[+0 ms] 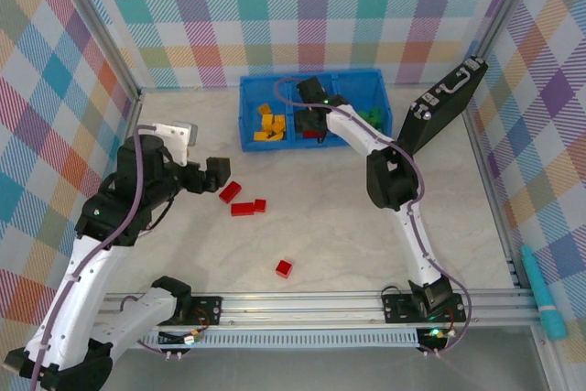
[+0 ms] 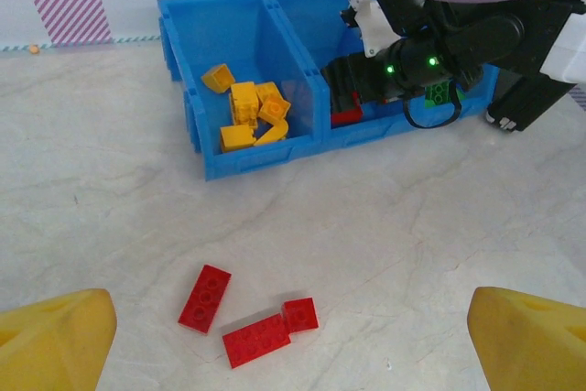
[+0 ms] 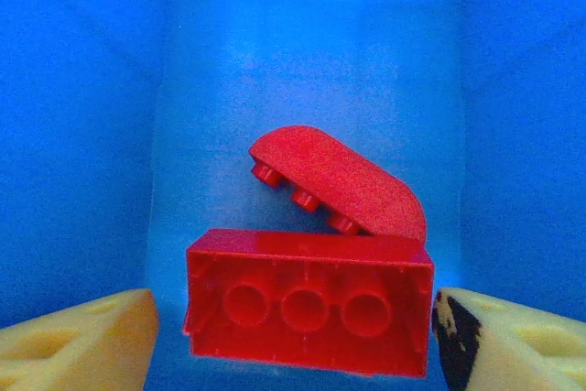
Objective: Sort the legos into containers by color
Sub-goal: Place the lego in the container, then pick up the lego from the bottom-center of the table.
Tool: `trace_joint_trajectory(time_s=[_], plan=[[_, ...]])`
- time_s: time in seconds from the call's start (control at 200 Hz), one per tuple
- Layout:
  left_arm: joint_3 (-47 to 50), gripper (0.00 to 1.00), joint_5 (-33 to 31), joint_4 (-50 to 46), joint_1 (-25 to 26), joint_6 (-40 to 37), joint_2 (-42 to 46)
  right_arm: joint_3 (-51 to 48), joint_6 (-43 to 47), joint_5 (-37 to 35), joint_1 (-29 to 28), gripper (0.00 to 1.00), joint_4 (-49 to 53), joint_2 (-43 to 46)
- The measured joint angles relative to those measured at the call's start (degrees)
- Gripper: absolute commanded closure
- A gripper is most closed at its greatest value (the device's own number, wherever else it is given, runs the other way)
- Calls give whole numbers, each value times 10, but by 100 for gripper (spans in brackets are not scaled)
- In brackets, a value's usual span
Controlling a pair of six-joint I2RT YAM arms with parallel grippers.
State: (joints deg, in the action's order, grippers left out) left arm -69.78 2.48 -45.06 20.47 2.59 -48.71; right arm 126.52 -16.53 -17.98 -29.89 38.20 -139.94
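Right gripper (image 3: 293, 322), fingers (image 3: 82, 345) spread, leaves a red brick (image 3: 307, 304) in the middle compartment (image 3: 92, 89); wide-spread left gripper (image 2: 288, 331) should next grasp loose red bricks (image 2: 203, 298).

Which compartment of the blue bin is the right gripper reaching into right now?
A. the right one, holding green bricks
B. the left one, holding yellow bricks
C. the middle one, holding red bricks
C: the right gripper is down inside the middle compartment, next to the one with the yellow bricks, and its wrist view shows red bricks lying just in front of its fingers.
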Motion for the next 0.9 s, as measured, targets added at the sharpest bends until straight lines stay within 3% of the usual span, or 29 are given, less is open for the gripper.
trace_joint_trajectory(time_s=[0.25,0.415,0.6,0.73,0.9], plan=[[0,2,0,0,0,15,19,-39,-9,5,0,16,-1,53],[0,2,0,0,0,21,31,-79,-10,11,-4,24,-10,104],[0,2,7,1,0,21,33,-149,-18,30,-20,24,-10,186],[0,2,11,4,0,18,32,-263,-49,38,-67,23,-15,285],[3,1,11,18,0,16,40,-407,-124,34,-195,19,-9,398]])
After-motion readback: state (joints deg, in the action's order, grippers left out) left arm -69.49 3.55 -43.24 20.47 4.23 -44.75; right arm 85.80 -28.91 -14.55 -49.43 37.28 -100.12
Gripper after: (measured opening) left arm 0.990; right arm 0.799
